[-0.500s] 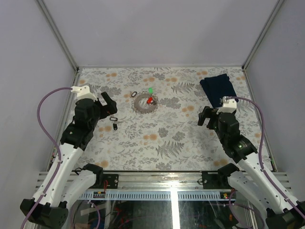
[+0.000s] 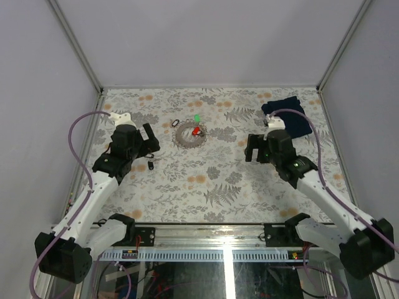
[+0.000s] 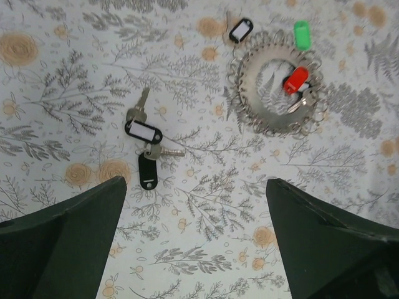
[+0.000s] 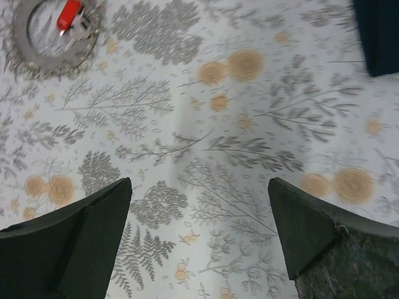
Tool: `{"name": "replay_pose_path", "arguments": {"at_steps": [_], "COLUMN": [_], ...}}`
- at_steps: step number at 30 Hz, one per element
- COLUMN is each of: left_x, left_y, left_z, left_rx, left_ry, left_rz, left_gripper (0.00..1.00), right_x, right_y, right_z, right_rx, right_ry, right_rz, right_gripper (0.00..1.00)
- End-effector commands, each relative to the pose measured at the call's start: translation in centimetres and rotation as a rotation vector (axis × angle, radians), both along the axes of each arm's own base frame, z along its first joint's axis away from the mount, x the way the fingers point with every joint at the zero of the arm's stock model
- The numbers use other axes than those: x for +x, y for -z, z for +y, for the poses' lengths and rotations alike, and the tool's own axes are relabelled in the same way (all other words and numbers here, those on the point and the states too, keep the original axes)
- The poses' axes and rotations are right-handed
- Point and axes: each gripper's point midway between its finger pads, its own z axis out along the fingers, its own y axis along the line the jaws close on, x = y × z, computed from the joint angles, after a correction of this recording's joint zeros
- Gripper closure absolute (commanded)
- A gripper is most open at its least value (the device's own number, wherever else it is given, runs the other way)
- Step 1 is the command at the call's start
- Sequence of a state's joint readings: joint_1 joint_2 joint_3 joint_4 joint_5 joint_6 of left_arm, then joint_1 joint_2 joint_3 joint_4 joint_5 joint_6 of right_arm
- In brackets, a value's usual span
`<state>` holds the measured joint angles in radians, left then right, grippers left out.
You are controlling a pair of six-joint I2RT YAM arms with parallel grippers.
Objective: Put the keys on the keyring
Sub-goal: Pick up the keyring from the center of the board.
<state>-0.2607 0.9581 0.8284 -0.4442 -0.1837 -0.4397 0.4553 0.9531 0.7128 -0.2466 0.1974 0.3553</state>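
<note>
Here, left claw (image 3: 194,184) and right claw (image 4: 199,184) gape empty over open table (image 2: 218,180), keys (image 3: 144,140) near keyring (image 3: 268,128).

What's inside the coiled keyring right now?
Inside the keyring lie the red tag and bare floral tabletop. A silvery key pokes out beside it; what the tag covers cannot be seen.

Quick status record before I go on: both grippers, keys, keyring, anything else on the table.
left gripper: open, empty
right gripper: open, empty
keys: three with black tags, loose on table; two together, one beside keyring
keyring: coiled flat, red tag inside, green tag at rim
cloth: dark blue, far right corner
</note>
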Motion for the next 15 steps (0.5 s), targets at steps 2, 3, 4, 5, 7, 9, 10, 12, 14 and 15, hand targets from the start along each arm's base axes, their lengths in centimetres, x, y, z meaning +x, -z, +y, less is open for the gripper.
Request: {"name": "replay_pose_path", "arguments": {"at_steps": [2,3,4,5,7,9,10,12,14,15], "left_x": [0.4,0.3,0.3,0.2,0.1,0.0,0.0,-0.1,-0.2,-0.2], "left_y": [2.1,2.5,2.6,2.8,3.0,3.1,3.2,3.3,3.3,3.3], "left_z": [-0.8,-1.2,-1.5,-1.8,-1.9,-1.9,-1.9,-1.7,-1.4,-1.3], "left_rx": [0.005,0.010,0.012,0.013,0.017,0.015,0.013,0.016,0.022,0.025], "left_ry": [0.056,0.088,0.117,0.135,0.152,0.152,0.150,0.136,0.123,0.117], "left_rz": [0.061,0.073,0.078,0.086,0.091,0.093,0.094,0.096,0.097,0.095], "left_gripper": [0.05,0.07,0.09,0.11,0.12,0.12,0.12,0.13,0.13,0.14], "right_x": [1.8,2.3,3.1,3.8,5.1,6.1,6.5,7.3,7.9,8.3], "right_y": [0.4,0.7,0.5,1.0,1.4,1.9,2.2,2.2,3.2,3.4], "right_z": [6.5,7.5,8.5,9.4,11.5,13.6,14.8,17.2,19.5,20.6], "right_rx": [0.102,0.116,0.121,0.113,0.073,0.050,0.049,0.074,0.103,0.119], "right_ry": [-0.255,-0.284,-0.306,-0.328,-0.374,-0.407,-0.420,-0.441,-0.450,-0.452], "right_rz": [0.098,0.109,0.108,0.124,0.139,0.153,0.157,0.147,0.167,0.167], "right_gripper": [0.07,0.09,0.11,0.12,0.15,0.18,0.20,0.22,0.26,0.29]}}
